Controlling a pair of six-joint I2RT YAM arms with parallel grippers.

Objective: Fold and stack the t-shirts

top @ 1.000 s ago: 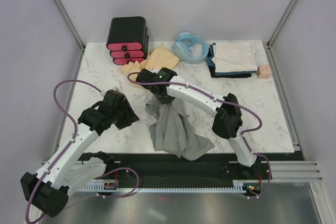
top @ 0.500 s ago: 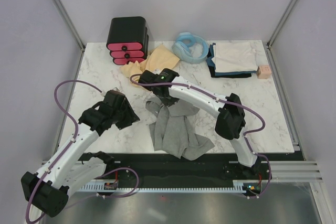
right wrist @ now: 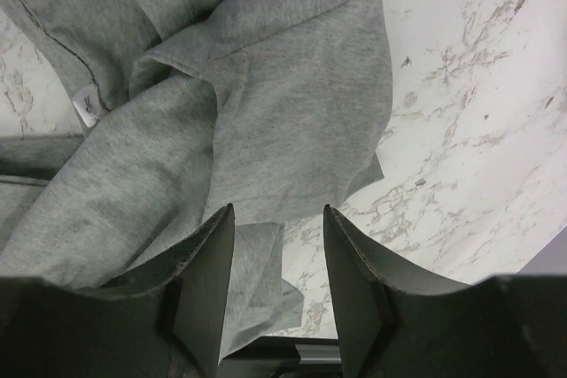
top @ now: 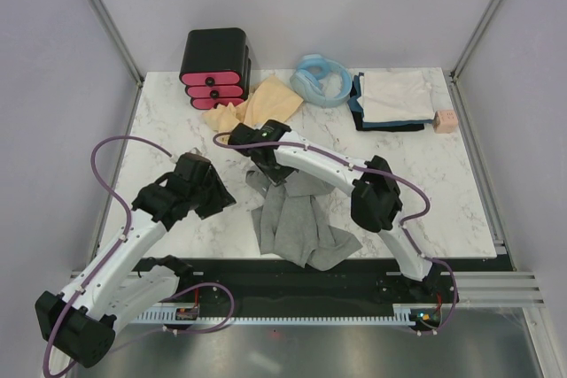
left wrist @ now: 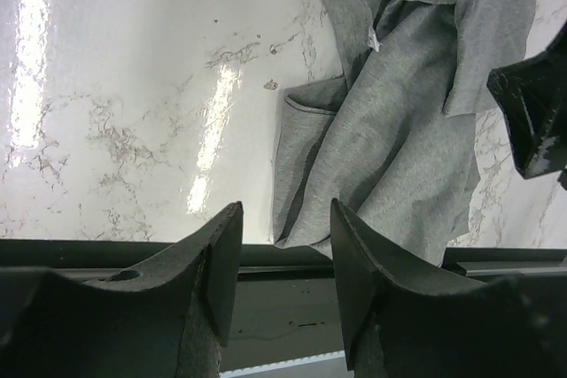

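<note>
The grey t-shirt lies crumpled and unfolded on the marble desk, near its front edge, with one corner draped over that edge. The right fingers hover just above the shirt's far end, parted about halfway; cloth and marble show through the gap and nothing is gripped. The left fingers hang to the left of the grey t-shirt, over bare marble short of the desk's front edge, likewise about half open and holding nothing.

Beyond the grey t-shirt, slightly to its left, a tan-yellow t-shirt lies rumpled. Farther back on that side stands a black box with pink drawers, touching the tan-yellow cloth. Back and to the right of the grey t-shirt, a whitish t-shirt sits folded on top of dark t-shirts, with a light-blue coiled hose just beside that stack and a small pinkish block at its other side.
</note>
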